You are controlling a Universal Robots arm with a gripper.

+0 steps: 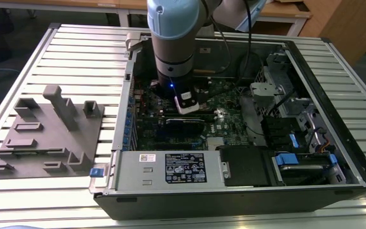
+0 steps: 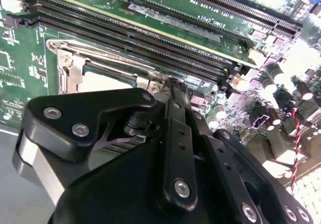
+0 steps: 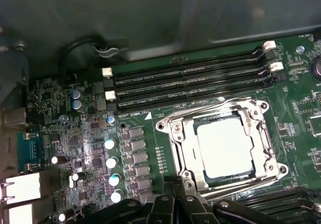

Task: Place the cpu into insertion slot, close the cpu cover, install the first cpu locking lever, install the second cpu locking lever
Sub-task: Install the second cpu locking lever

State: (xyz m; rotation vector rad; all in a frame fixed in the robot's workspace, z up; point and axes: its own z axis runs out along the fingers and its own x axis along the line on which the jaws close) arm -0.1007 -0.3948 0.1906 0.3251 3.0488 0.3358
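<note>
The cpu [image 3: 224, 148] lies in the insertion slot [image 3: 198, 170] under the closed cpu cover [image 3: 261, 142]; the gripper [image 3: 183, 204] hovers at the slot edge, shut, whether on anything indiscernible; lever status unclear.

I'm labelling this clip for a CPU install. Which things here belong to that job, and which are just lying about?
Part of the job:
- cpu, seated in the socket
- cpu cover, closed around it
- gripper, at the socket's edge

Lying about:
- grey fixture plate
- memory slots
- power supply
</note>
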